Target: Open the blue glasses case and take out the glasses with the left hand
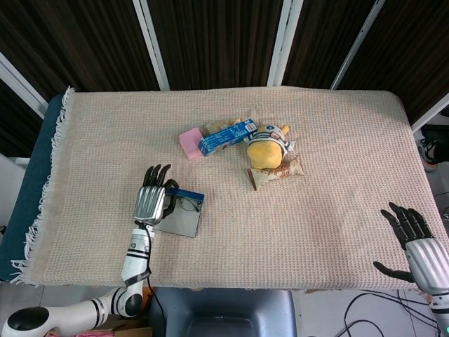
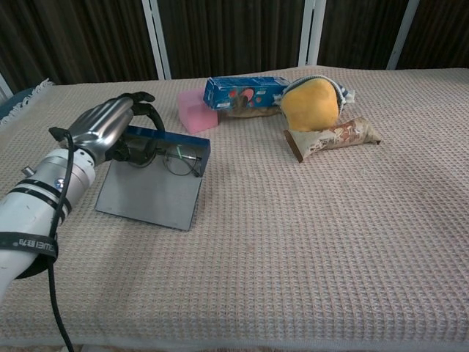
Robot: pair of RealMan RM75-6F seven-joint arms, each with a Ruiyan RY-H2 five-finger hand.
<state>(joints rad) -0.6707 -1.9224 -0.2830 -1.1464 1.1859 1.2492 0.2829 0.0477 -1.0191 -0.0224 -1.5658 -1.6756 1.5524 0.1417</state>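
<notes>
Head view: blue glasses case (image 1: 179, 214) held open above the woven tablecloth (image 1: 316, 140), at about 8 o'clock from the table's middle, grey lid flap spread flat toward the near edge. Left hand (image 1: 153, 201) set over the case's 9 o'clock end, dark fingers (image 1: 156, 173) fanned apart and pointing to 12 o'clock. Glasses (image 1: 186, 206) showing faintly inside the tray, at 3 o'clock of the hand; cannot tell from here whether the fingers touch them. Right hand (image 1: 414, 246) well apart at the table's 4 o'clock corner, fingers spread, holding nothing. Near the middle, toward 12 o'clock, a pink block (image 1: 190, 143), a blue box (image 1: 227, 137) touching it, a yellow plush toy (image 1: 266, 150) and a snack wrapper (image 1: 275, 174) at the toy's 6 o'clock.

Chest view: left hand (image 2: 108, 130) draped over the case's (image 2: 150, 192) raised blue back wall at its 9 o'clock end, fingers curled down into the tray. Glasses (image 2: 170, 158) leaning inside against that wall, lenses just at 3 o'clock of the fingertips; grip on the frame hidden, cannot tell. Pink block (image 2: 194, 111), blue box (image 2: 245, 91), plush toy (image 2: 311, 104) and wrapper (image 2: 333, 137) ranged at 12 to 2 o'clock from the case.
</notes>
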